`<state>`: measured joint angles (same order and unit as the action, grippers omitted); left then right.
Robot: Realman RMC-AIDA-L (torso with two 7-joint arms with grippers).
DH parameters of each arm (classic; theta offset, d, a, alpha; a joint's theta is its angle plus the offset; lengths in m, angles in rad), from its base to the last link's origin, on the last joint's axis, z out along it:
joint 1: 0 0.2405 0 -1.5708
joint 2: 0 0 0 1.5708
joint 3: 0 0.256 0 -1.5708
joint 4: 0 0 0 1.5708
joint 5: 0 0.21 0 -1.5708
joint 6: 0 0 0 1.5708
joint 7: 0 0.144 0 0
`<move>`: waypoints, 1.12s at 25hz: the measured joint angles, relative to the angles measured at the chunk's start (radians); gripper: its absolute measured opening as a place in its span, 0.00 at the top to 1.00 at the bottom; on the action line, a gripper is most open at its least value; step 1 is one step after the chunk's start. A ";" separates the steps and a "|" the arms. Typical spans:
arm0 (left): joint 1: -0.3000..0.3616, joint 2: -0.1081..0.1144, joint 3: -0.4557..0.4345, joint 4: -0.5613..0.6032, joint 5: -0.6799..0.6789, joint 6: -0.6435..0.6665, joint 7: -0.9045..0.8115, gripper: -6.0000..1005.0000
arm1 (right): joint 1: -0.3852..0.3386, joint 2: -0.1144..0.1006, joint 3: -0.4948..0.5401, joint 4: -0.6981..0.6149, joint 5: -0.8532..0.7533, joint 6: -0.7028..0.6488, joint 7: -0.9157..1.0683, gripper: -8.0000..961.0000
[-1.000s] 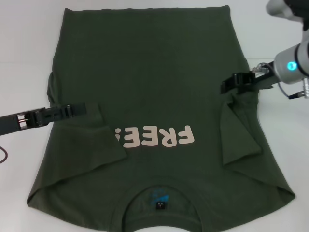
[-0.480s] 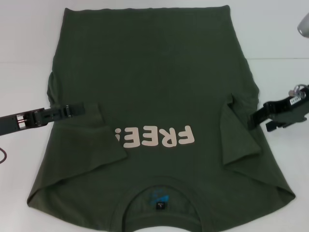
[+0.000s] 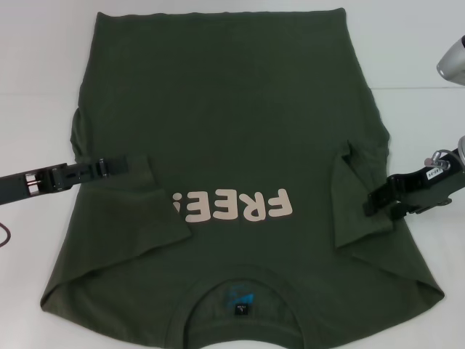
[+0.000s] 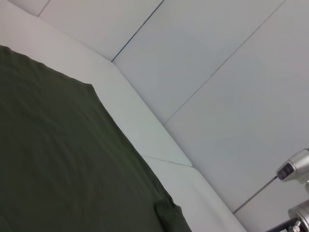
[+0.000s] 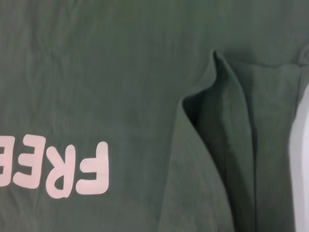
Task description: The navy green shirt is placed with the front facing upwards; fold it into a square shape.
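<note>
The navy green shirt [image 3: 232, 109] lies flat, front up, on the white table, with its collar [image 3: 240, 291] nearest me and its hem at the far side. The pale "FREE!" lettering [image 3: 236, 206] shows on the chest. Both sleeves are folded inward onto the body: the left one [image 3: 138, 211] and the right one [image 3: 356, 207]. My left gripper [image 3: 122, 164] hovers over the left sleeve's fold. My right gripper [image 3: 376, 202] is open and empty at the shirt's right edge, beside the folded right sleeve. The right wrist view shows the lettering [image 5: 72, 169] and the sleeve fold [image 5: 227, 145]. The left wrist view shows shirt cloth [image 4: 58, 159].
The white table [image 3: 36, 73] shows bare on both sides of the shirt. A dark cable [image 3: 3, 236] loops at the left edge. The left wrist view shows the table's far edge [image 4: 159, 159], white wall panels and part of the right arm [image 4: 294, 169].
My right gripper has left the right sleeve, moved out to the right past the shirt's edge, then come back down to that edge. The left gripper and the shirt have not moved.
</note>
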<state>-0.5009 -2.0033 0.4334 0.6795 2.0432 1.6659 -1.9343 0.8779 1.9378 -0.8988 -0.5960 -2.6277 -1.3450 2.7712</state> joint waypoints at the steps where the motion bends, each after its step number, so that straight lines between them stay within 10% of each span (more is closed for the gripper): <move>1: 0.001 0.000 0.000 0.000 0.000 0.000 0.000 0.12 | 0.000 0.002 0.000 0.000 0.000 0.000 0.000 0.38; 12: 0.002 0.000 -0.001 -0.008 0.000 0.000 0.001 0.12 | -0.001 0.015 -0.001 -0.001 0.000 0.006 0.003 0.49; 28: -0.002 0.001 -0.002 -0.008 0.000 -0.001 0.004 0.12 | 0.020 0.023 -0.007 -0.010 0.000 0.009 -0.016 0.93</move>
<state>-0.5032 -2.0021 0.4311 0.6719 2.0432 1.6646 -1.9303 0.8977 1.9604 -0.9056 -0.6063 -2.6277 -1.3360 2.7554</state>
